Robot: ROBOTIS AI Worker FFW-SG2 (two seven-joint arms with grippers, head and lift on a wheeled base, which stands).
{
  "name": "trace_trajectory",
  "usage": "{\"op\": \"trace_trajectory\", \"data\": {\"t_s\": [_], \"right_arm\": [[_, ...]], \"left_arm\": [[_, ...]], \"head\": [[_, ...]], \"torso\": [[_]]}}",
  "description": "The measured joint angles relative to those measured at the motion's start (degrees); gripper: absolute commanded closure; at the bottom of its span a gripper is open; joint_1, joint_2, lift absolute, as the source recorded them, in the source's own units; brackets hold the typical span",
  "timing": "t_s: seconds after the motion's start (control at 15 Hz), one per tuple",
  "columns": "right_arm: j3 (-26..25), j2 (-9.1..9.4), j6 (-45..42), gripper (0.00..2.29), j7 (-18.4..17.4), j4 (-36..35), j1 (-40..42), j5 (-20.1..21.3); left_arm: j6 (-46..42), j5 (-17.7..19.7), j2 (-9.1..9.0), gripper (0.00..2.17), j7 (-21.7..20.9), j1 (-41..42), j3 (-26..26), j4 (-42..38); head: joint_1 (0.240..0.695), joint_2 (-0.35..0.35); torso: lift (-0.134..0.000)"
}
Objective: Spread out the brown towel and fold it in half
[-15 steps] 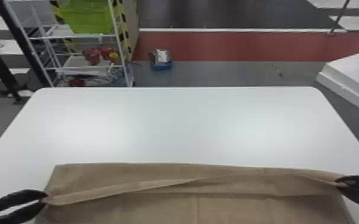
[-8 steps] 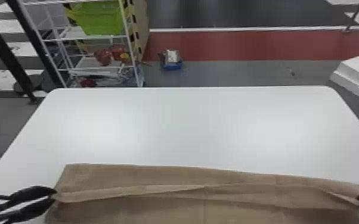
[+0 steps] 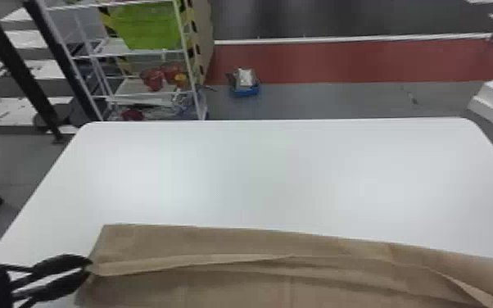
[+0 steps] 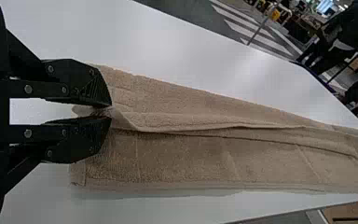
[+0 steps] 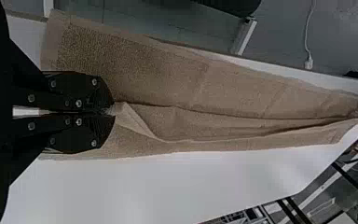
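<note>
A brown towel (image 3: pixel 266 241) stretches across the near part of a white tabletop (image 3: pixel 258 172), pinched at opposite ends by a robot's left claw (image 4: pixel 108 111) and right claw (image 5: pixel 113 109). Both claws are drawn narrow, each closed on a small gather of cloth at the end of a loose flap that runs between them. The far edge lies along the tabletop, slanting toward the robot on its right side. The towel looks like terry (the looped pile shows in the wrist views) and should handle as a light, limp fabric, with nothing to break and enough texture to resist slipping from a firm pinch. Its softness is likely the trouble: cloth this floppy sags wherever it is not held, and the long creases in the middle suggest it could bunch if the two ends come together. The best hold appears to be at the two corners of one edge, a shallow bite that takes a single layer, with even tension from side to side. Whether each claw has one layer or two, the views cannot tell.
</note>
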Motion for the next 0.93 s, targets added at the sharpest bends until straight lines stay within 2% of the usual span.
{"op": "trace_trajectory", "data": {"t_s": [0.27, 0.33, 0.53, 0.93], "right_arm": [[-1.3, -0.96, -2.2, 1.11, 0.0, 2.3, -1.2, 0.6], [-2.1, -1.49, -2.3, 1.11, 0.0, 3.4, -2.4, 0.4], [-3.9, -2.55, -2.1, 1.11, 0.0, 5.5, -4.3, 0.0], [-3.7, -1.50, -2.1, 1.11, 0.0, 2.8, -1.2, -1.4]], "left_arm": [[-0.8, 0.1, 0.09, 0.98, 0.0, -0.2, 0.0, 1.0], [-1.4, 0.2, 0.27, 0.98, 0.0, -0.3, 0.1, 1.2], [-2.8, 0.6, 0.75, 0.98, 0.0, -0.4, 1.0, 2.1], [-5.1, 0.5, 0.56, 0.97, -1.1, -0.4, 1.4, 2.7]], "head": [[0.695, 0.075], [0.695, 0.043], [0.695, 0.016], [0.695, 0.037]], "torso": [[-0.134], [-0.134], [-0.134], [-0.134]]}}
